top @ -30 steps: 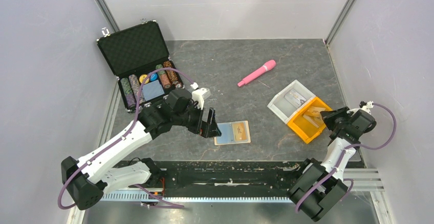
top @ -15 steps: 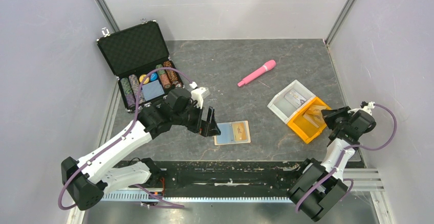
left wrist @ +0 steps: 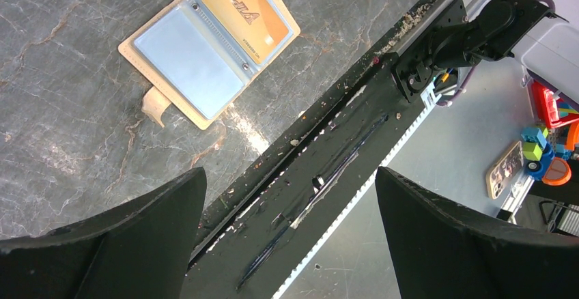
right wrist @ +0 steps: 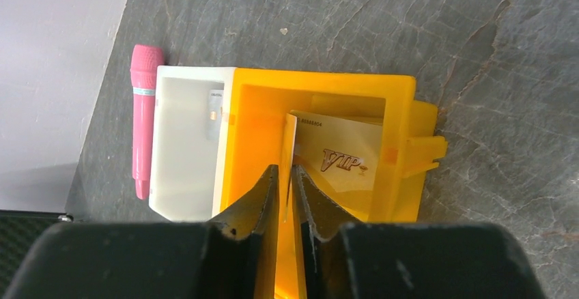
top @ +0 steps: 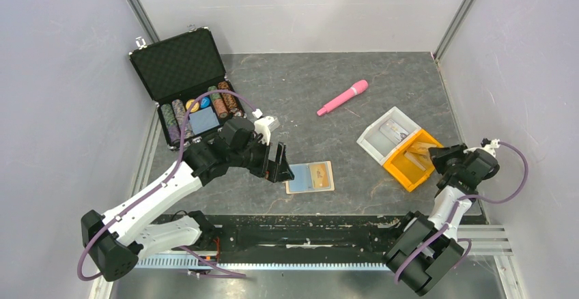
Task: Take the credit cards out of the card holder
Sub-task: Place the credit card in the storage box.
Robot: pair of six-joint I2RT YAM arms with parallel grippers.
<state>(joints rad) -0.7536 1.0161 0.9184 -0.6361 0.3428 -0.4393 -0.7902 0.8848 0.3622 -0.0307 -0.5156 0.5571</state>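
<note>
Your left gripper [left wrist: 288, 176] hangs spread wide beside the open tan leather-like card holder [left wrist: 184, 67], one gold rectangular card [left wrist: 239, 16] in its pocket, while your right gripper [right wrist: 285, 173], jaws barely parted, flanks another gold card's [right wrist: 341, 159] edge inside the orange plastic tray [right wrist: 321, 84], grip unclear.

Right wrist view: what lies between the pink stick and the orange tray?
The white tray lies there, against the orange tray and beside the pink stick; the right wrist view shows it.
</note>
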